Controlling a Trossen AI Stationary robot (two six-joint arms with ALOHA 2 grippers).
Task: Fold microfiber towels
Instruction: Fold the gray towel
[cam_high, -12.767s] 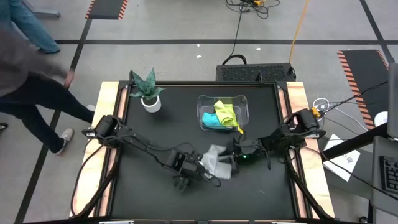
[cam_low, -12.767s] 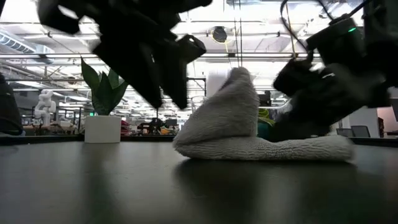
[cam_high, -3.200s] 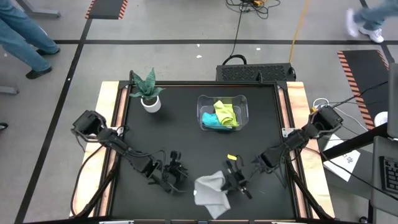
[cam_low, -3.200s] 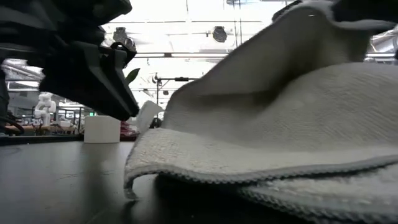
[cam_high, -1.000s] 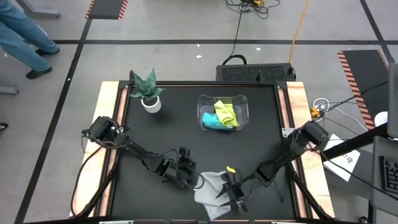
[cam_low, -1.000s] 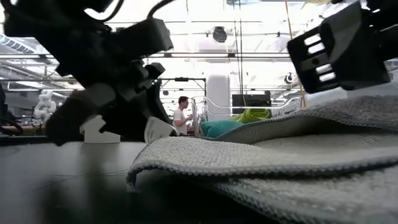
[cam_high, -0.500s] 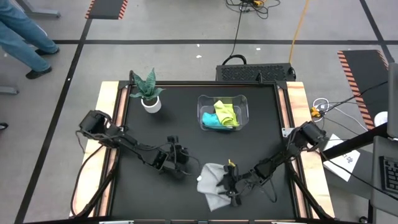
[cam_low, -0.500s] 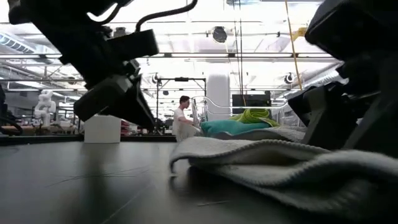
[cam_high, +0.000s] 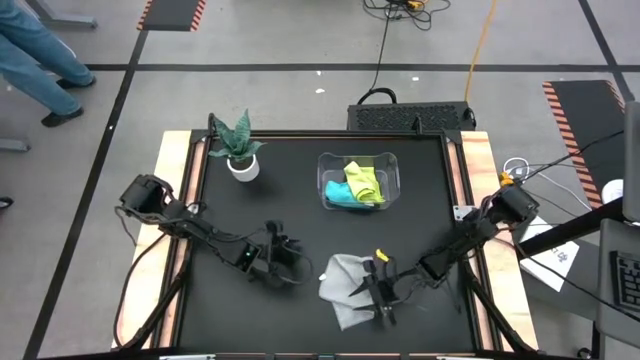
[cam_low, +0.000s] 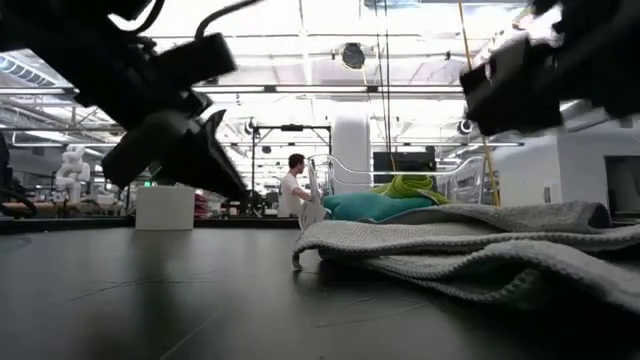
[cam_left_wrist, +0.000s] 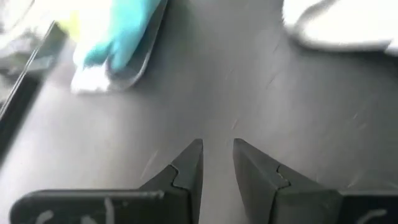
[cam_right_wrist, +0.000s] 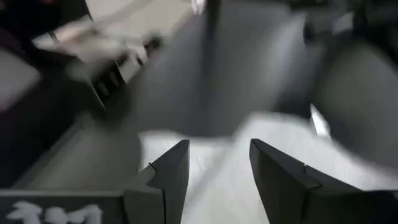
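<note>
The light grey towel (cam_high: 345, 285) lies loosely folded on the black table, near the front edge; its layers show in the low view (cam_low: 470, 250). My left gripper (cam_high: 296, 264) hovers just left of it, open, with only bare table between its fingers (cam_left_wrist: 217, 146). My right gripper (cam_high: 364, 291) hangs over the towel's right part, open and raised clear of it (cam_right_wrist: 219, 146). The teal towel (cam_high: 338, 192) and the yellow-green towel (cam_high: 362, 180) lie in the clear bin (cam_high: 395, 170).
A potted plant (cam_high: 240, 150) in a white pot stands at the table's far left. The bin sits in the far middle. A person (cam_low: 293, 185) shows in the room beyond the table, and someone's legs (cam_high: 40, 50) on the floor at upper left.
My left gripper has drawn back from the grey towel's left edge toward the table's left and far side, rising a little and rolling. My right gripper has moved toward the far edge over the towel. The towel has slid a little toward the far edge and lies flatter.
</note>
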